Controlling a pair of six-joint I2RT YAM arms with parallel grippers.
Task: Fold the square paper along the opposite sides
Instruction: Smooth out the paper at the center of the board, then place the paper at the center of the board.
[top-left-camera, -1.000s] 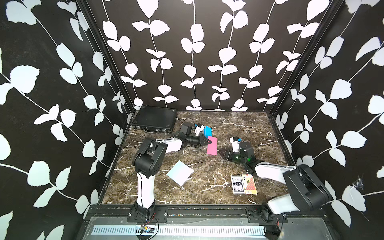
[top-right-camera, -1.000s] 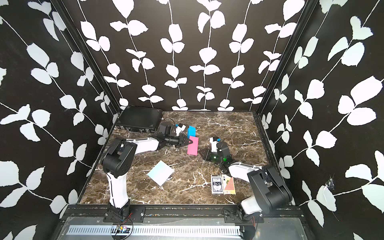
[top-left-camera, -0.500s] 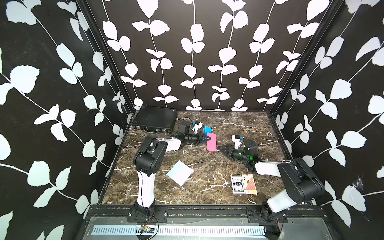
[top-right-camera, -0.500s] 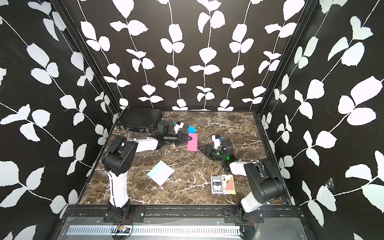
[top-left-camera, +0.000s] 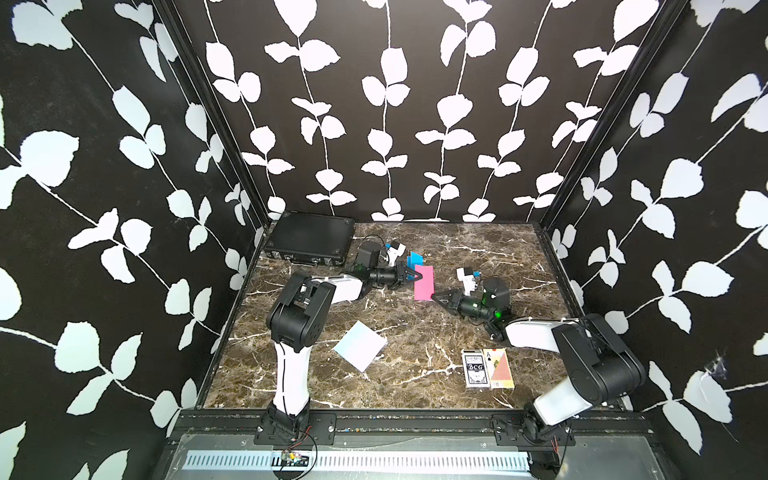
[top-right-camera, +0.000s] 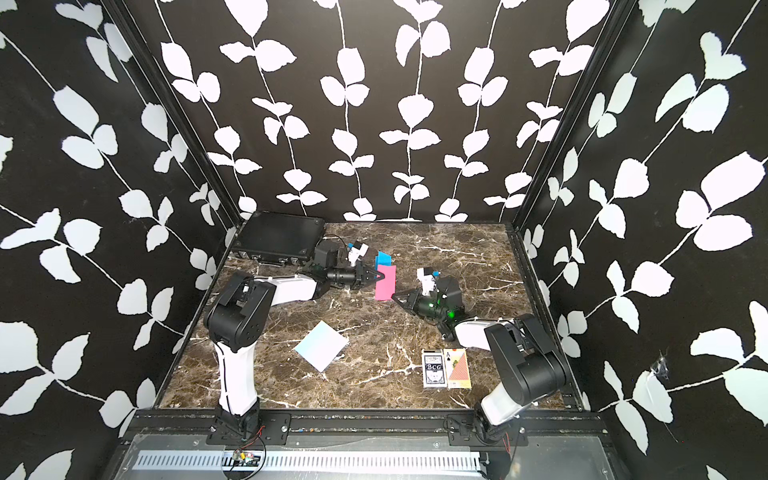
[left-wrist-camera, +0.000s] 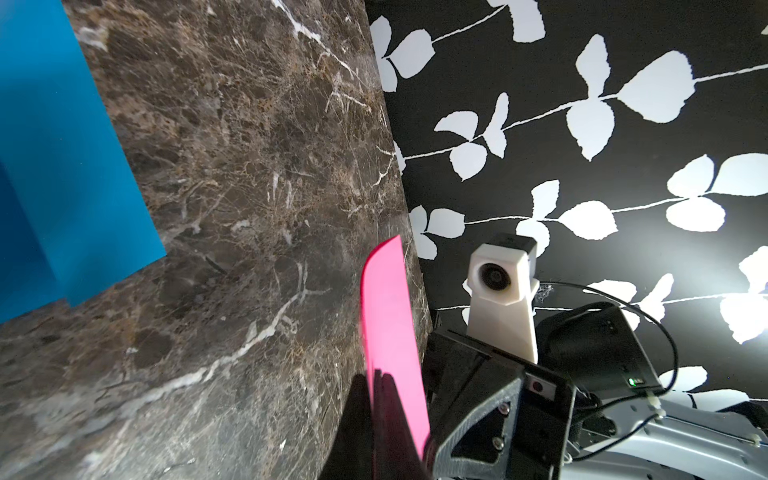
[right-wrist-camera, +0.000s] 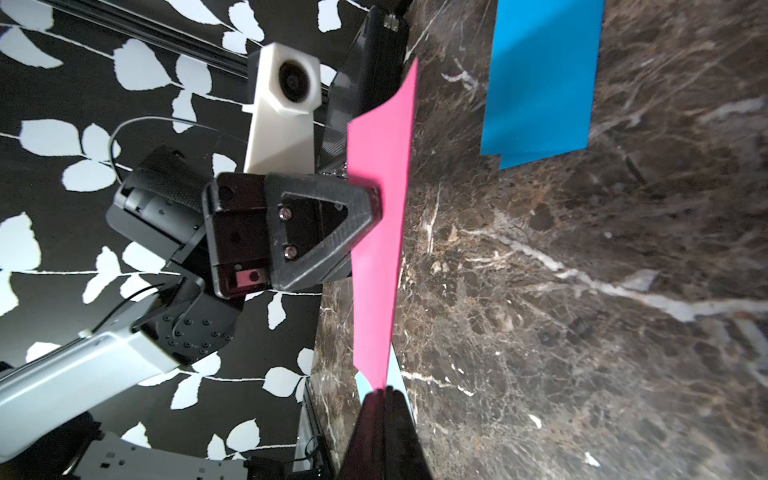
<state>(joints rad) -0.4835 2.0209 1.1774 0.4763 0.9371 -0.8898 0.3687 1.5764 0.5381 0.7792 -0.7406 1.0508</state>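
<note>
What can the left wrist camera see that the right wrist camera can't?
Only the left wrist view shows the right arm's white camera. Only the right wrist view shows the left arm's white camera and the black case. Both show the pink paper, the blue paper and the marble table.

I am looking down through both top views from high above and in front of the pink paper (top-left-camera: 424, 282), getting nearly the same table (top-right-camera: 374, 386). My left wrist view is sitting right against the pink paper, facing the right wrist camera (left-wrist-camera: 500, 282) beyond it; my right wrist view is facing back at the left wrist camera (right-wrist-camera: 286, 95).
</note>
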